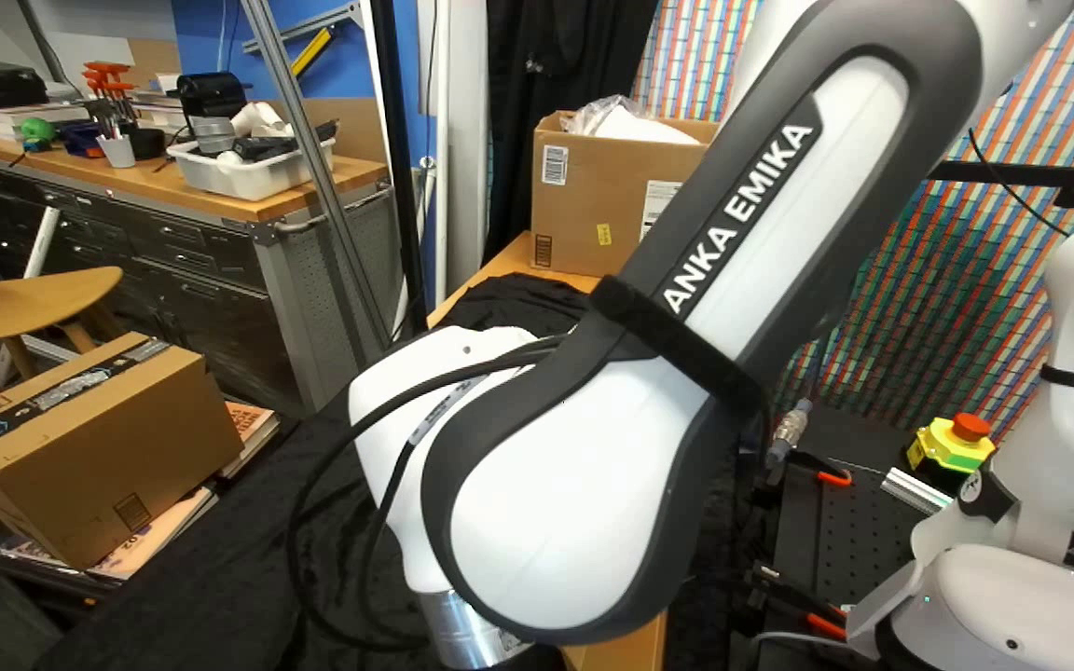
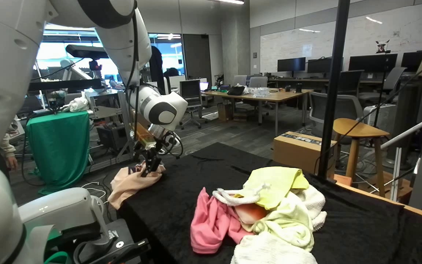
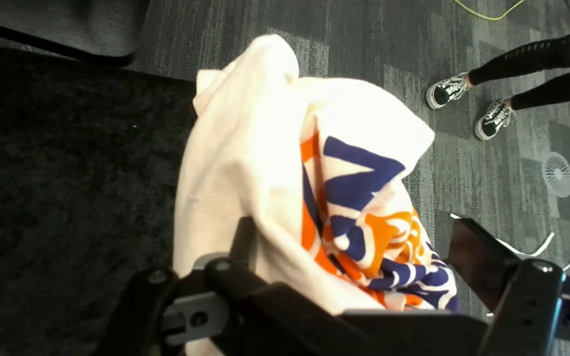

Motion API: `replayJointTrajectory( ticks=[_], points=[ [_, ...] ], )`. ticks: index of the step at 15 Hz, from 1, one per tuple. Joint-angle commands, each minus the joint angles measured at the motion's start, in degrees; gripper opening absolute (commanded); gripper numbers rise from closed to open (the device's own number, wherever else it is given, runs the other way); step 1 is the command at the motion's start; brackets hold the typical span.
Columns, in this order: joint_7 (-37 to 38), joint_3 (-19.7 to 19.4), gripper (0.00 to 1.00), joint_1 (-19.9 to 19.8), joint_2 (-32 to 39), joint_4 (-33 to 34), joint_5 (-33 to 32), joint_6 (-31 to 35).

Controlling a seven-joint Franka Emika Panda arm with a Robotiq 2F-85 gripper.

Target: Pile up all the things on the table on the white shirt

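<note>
End effector [image 3: 356,242]: spread wide at peach printed cloth [image 3: 275,178].
Bench [image 2: 196,179]: cloth hangs off edge; shld pinch thick fold b4 lifting.

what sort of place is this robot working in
Probably a robotics lab: it has a large Franka robot arm, a long whiteboard with writing on it, and several computer monitors.

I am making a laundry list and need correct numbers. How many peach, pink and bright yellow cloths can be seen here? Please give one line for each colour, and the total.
Peach cloth: 1, lying over the edge of the table
Pink cloth: 1
Bright yellow cloth: 1
Total: 3
</note>
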Motion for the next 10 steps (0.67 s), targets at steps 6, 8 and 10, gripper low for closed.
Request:
replayJointTrajectory(
  ticks=[6, 8, 10],
  points=[
    [6.7, -0.9, 1.0, 2.9, 1.0, 0.0, -6.2, 4.9],
    [8.6, -1.5, 1.0, 3.9, 0.9, -0.5, -8.9, 6.9],
    [10.2, -1.8, 1.0, 4.4, 1.2, -0.5, -10.9, 8.1]
  ],
)
